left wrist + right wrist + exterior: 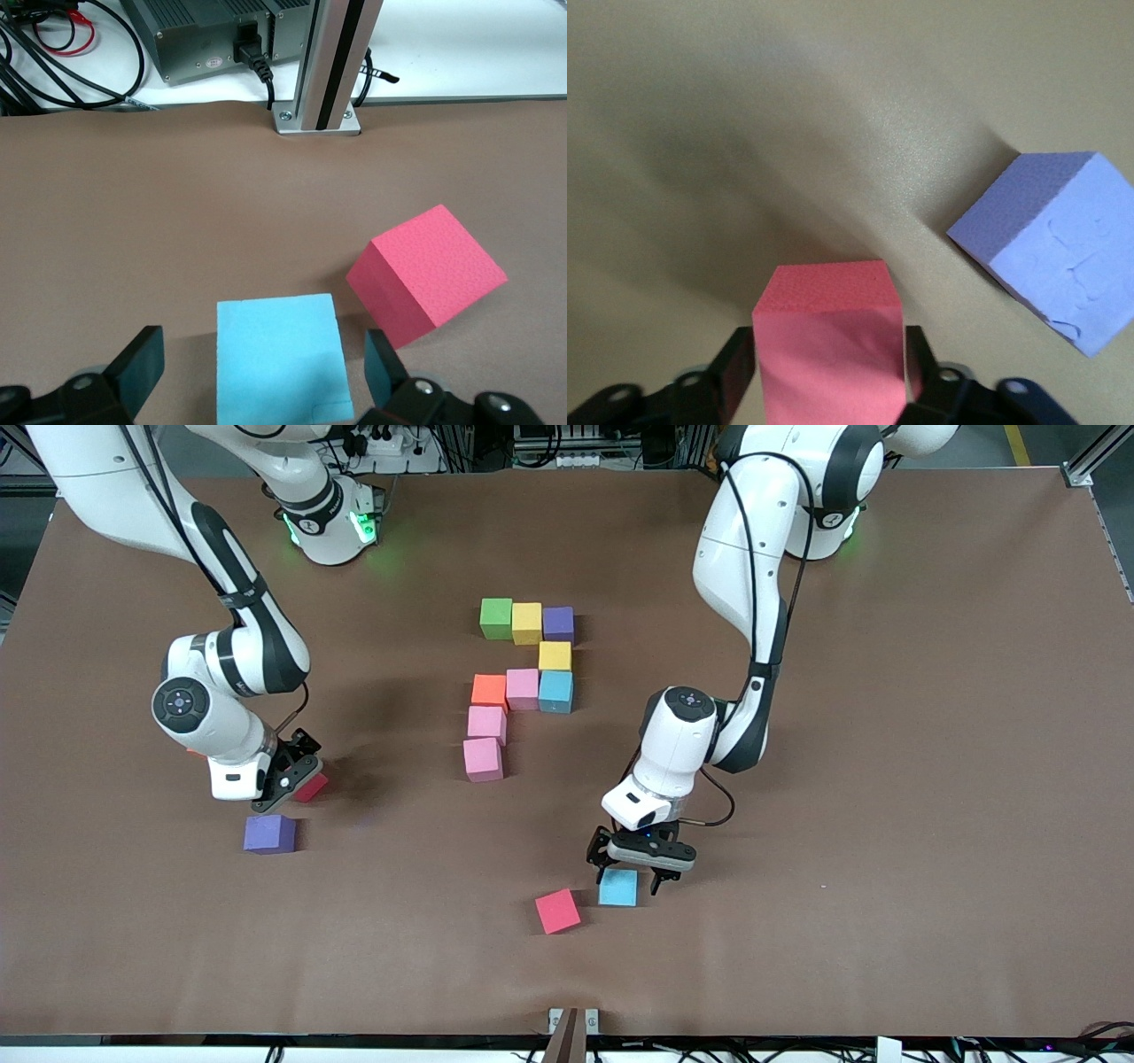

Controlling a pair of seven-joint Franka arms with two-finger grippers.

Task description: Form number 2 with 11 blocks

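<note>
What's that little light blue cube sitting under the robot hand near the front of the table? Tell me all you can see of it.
The light blue cube is a small matte block, foam-like, with plain faces and crisp edges. It sits flat on the brown table, nearer the front camera than the unfinished figure. The left gripper hangs over it, fingers open to either side, not touching. A tilted red cube lies close beside it, apart.

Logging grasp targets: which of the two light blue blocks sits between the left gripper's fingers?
The loose light blue block beside the red block, nearest the front camera; the other sits in the figure.
</note>
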